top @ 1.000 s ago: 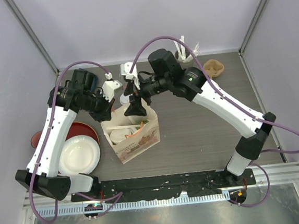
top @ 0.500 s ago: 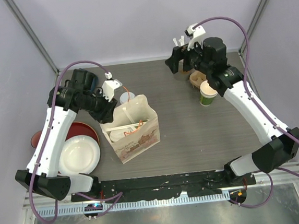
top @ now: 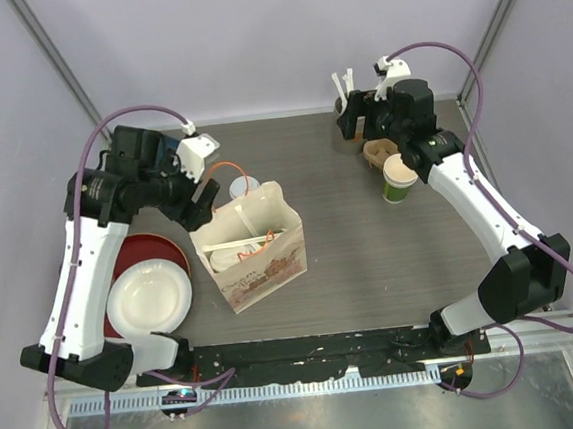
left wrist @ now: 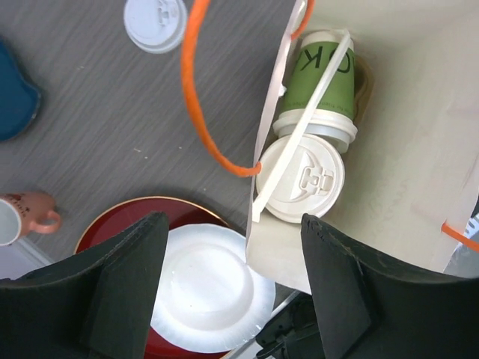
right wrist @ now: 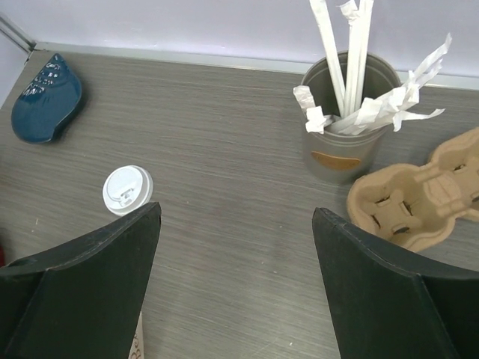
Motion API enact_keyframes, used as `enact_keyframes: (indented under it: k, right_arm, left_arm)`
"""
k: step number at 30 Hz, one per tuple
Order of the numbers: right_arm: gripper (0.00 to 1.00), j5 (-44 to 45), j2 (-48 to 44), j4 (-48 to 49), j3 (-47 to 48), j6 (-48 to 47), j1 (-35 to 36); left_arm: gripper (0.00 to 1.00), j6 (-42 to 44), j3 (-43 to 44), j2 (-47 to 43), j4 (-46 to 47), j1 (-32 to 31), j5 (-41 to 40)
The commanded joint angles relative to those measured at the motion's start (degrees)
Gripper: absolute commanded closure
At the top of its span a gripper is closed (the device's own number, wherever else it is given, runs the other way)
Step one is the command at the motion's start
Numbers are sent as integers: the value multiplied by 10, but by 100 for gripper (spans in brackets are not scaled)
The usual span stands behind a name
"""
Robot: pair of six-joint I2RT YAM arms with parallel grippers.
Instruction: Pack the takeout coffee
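A paper bag point(top: 260, 252) with orange handles point(left wrist: 200, 97) stands open at the table's middle left. Inside it lies a green takeout cup point(left wrist: 323, 75) with a white lid point(left wrist: 307, 178), and a wrapped straw point(left wrist: 303, 131) rests across it. My left gripper point(top: 207, 193) hovers open over the bag's left rim point(left wrist: 236, 299), with nothing between its fingers. A second green cup without a lid stands upright at the right. My right gripper point(top: 346, 119) hangs open and empty point(right wrist: 236, 292) at the back, beside the straw holder point(right wrist: 348, 123).
A cardboard cup carrier point(top: 379, 151) lies by the upright cup. A loose white lid point(top: 245, 187) sits behind the bag. A white plate point(top: 151, 297) rests on a red plate point(top: 159, 248) at the left. A blue dish point(right wrist: 46, 97) and pink mug point(left wrist: 30, 217) sit far left.
My left gripper has opened and risen a little from the bag's rim. My right arm has swung from over the bag to the back right by the straw holder.
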Motion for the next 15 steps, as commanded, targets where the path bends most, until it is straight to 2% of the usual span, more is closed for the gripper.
enact_keyframes:
  k: [1,4,7,9,11,12,15]
  right_arm:
    - [12,7,-5,40,-2,30,2]
    - [12,28,-15,42,-6,43,2]
    - [11,63,-29,40,-12,39,3]
    - [11,78,-35,37,-15,35,2]
    - [10,88,-44,37,-20,35,3]
    - [9,94,-47,41,-23,36,2]
    - [8,114,-62,53,-37,36,3]
  left_arm:
    - [24,-35,42,-24,-35,4,-45]
    - [23,-56,74,-28,-26,16,-66]
    - [17,-79,119,-33,-9,41,-101]
    - [8,-110,136,-38,11,64,-137]
    - [0,-147,118,-49,60,101,-180]
    - [0,-157,105,-53,79,113,-223]
    - [0,-194,28,-67,161,173,-262]
